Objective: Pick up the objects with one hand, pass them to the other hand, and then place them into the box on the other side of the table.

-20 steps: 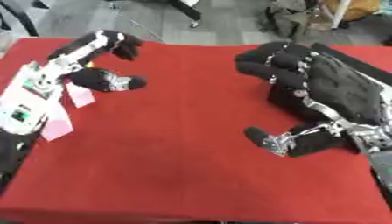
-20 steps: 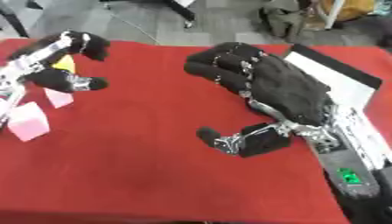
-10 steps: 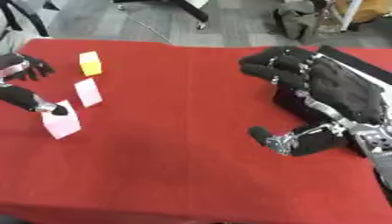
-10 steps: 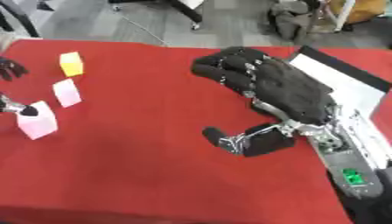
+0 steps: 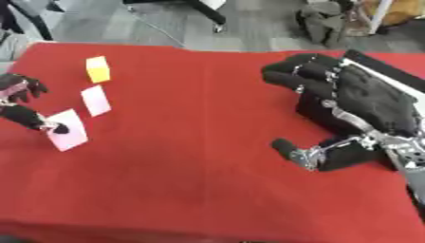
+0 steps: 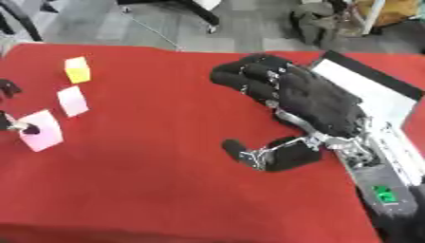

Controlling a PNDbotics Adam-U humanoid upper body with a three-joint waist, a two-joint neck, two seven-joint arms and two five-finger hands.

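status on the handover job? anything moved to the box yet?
Nothing looks delivered. The yellow block and two pink blocks sit on the red table at its left side. The left hand is at the left edge, a fingertip over the nearer pink block, no grasp visible. The right hand rests open, holding nothing. Pickup, handover and placing all remain. The white box shows at right.

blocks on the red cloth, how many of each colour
yellow block: 1
pink blocks: 2, the smaller one and the larger one by the left hand
total: 3
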